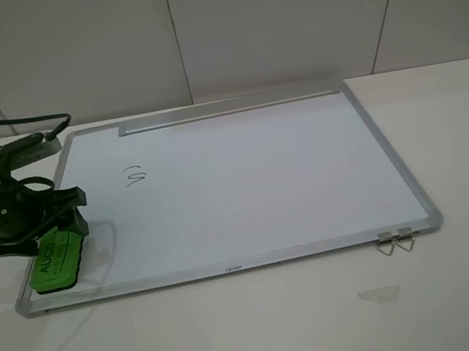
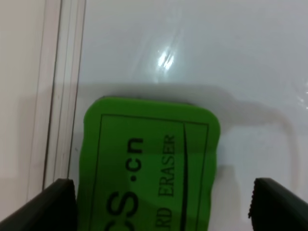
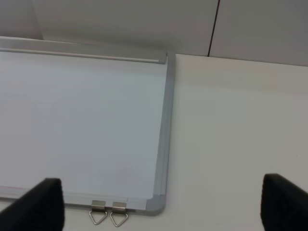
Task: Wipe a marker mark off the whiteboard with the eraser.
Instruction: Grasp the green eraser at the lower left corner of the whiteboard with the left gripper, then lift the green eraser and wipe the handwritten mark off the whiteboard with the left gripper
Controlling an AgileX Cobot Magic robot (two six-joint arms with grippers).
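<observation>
Green eraser [image 1: 56, 259], one, on near-left corner of board [image 1: 245, 183], between spread jaws of left gripper [image 2: 166, 207], unclamped. One mark [image 1: 134, 176] farther up board. Two clips [image 1: 396, 240]. Right gripper [image 3: 159, 207] spread wide, empty.

White table [image 1: 464, 146], pale panelled wall [image 1: 280, 15], small translucent scrap [image 1: 379, 294] lying on table.

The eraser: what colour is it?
The eraser is bright green with dark lettering, clearest in the left wrist view.
</observation>
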